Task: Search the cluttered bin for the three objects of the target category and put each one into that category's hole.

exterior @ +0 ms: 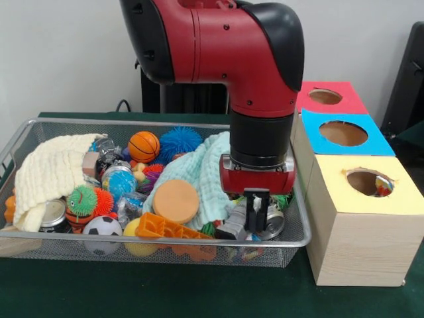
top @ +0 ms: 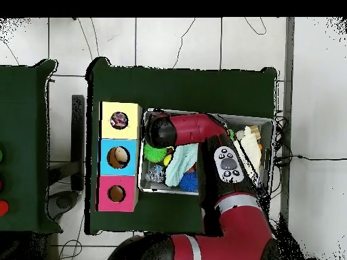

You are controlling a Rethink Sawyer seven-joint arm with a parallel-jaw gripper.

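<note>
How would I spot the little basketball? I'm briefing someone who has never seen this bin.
Start at the wire mesh bin on the green table and look to its far side, right of the cream waffle-weave cloth. The small orange basketball sits beside a spiky blue ball; only it is smooth orange with black seams.

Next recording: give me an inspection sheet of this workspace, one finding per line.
Surface: green table.
Job's things: wire bin full; boxes with holes, red, blue, yellow; something already lies in the yellow hole.
Clutter: cream cloth, teal cloth, basketball, soccer ball, orange disc, spiky balls, cans.
Gripper: gripper down in the bin's right end among cans; open or shut unclear.
Cables: one behind the bin.
Surroundings: white wall, tiled floor.
</note>
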